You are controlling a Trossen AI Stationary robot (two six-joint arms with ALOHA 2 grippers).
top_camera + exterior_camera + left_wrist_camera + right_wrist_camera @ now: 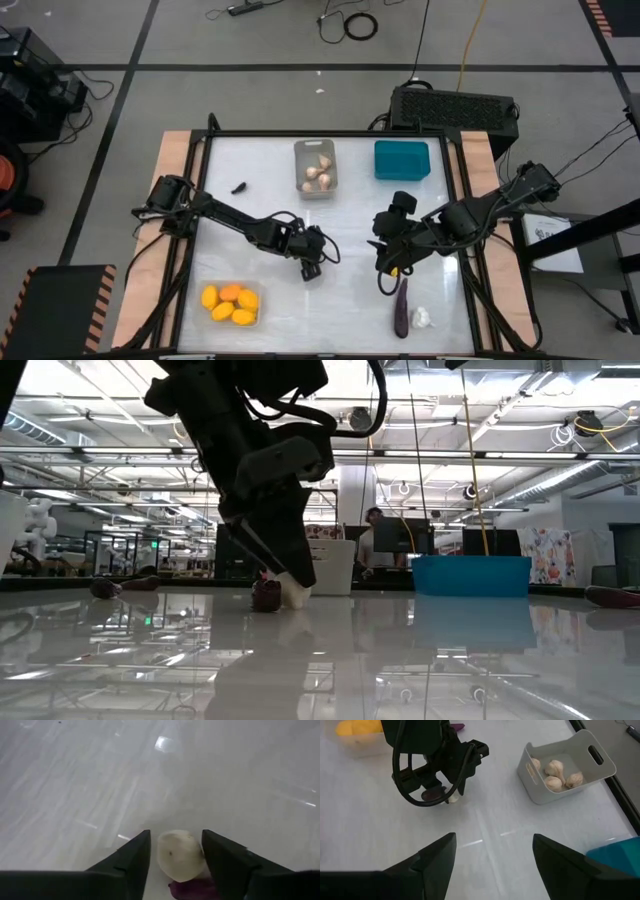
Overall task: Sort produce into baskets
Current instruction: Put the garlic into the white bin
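My left gripper is open at the table's middle, pointing down. Its fingers stand on either side of a whitish garlic bulb that rests on the table. A small dark purple eggplant piece lies against the bulb; both also show in the low view. My right gripper is open and empty, right of the left gripper and above the table. The grey basket holds garlic bulbs. The teal basket stands right of it. The clear basket holds yellow and orange fruits. My left gripper has one finger close against the garlic bulb's side, and a thin gap shows at the other finger. I cannot tell whether it touches the bulb. The fingers come from above, and the bulb sits on the table.
A long purple eggplant and a garlic bulb lie near the front right edge. A tiny dark eggplant lies at the far left. A black perforated box stands behind the table. Bare table lies between the baskets.
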